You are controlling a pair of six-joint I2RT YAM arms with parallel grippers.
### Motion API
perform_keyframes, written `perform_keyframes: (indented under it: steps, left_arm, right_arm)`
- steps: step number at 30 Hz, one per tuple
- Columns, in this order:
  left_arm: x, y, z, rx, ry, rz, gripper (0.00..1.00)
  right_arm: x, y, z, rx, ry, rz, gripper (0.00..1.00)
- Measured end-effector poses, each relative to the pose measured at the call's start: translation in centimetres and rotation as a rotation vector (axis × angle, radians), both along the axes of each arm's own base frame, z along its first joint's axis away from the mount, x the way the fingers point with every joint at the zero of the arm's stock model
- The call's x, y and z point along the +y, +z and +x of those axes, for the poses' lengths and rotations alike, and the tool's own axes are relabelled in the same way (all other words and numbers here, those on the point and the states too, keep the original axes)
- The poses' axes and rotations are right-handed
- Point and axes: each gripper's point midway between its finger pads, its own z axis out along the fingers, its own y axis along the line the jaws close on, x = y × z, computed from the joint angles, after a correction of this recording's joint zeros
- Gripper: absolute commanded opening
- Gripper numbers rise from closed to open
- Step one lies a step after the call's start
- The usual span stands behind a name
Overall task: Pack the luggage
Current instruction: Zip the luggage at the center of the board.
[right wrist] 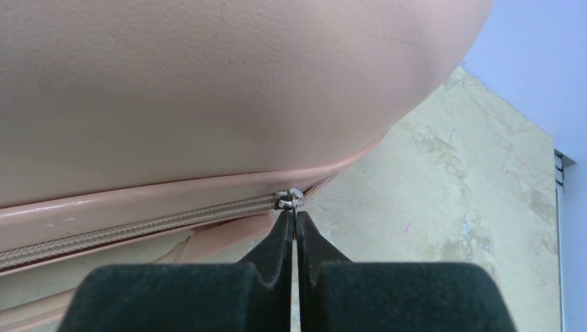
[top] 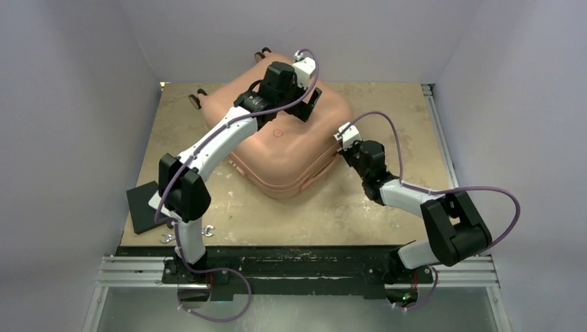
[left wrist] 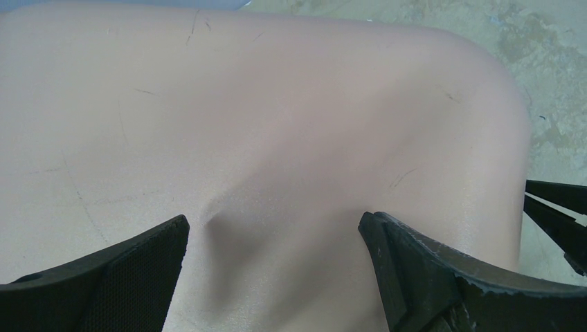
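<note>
The luggage (top: 277, 149) is a salmon-pink hard-shell suitcase lying flat and closed in the middle of the table. My left gripper (top: 310, 104) hangs open just over its top shell near the far right corner. In the left wrist view the shell (left wrist: 277, 124) fills the frame and nothing lies between the spread fingers (left wrist: 273, 235). My right gripper (top: 341, 142) is at the suitcase's right side. In the right wrist view it (right wrist: 295, 220) is shut on the silver zipper pull (right wrist: 291, 200), at the end of the zipper tape (right wrist: 138, 227) below the shell (right wrist: 208, 90).
A flat black pad (top: 144, 206) lies at the table's left edge beside the left arm. Small metal pieces (top: 208, 232) sit near the left base. The suitcase wheels (top: 196, 99) point to the far left. Walls close in on three sides.
</note>
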Motion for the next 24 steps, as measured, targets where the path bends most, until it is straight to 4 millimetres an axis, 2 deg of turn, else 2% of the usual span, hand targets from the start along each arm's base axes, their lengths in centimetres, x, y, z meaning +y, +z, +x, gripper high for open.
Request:
perform_keyframes:
  steps: [12, 18, 21, 24]
  left_arm:
    - [-1.0, 0.0, -0.8, 0.006, -0.057, -0.03, 0.99]
    - [-3.1, -0.2, -3.1, -0.001, -0.173, -0.048, 0.99]
    - [-4.8, -1.2, -5.1, -0.004, -0.243, -0.02, 0.97]
    - [-6.1, -2.1, -5.9, -0.051, -0.287, 0.031, 0.94]
  right_arm:
    - [-0.1, -0.2, -0.1, 0.027, -0.006, 0.055, 0.0]
    - [-1.0, -0.5, 0.3, 0.093, 0.007, 0.133, 0.0]
    - [-1.4, -0.5, 0.5, 0.126, 0.016, 0.167, 0.0]
    - [-1.4, -0.5, 0.5, 0.149, 0.02, 0.188, 0.0]
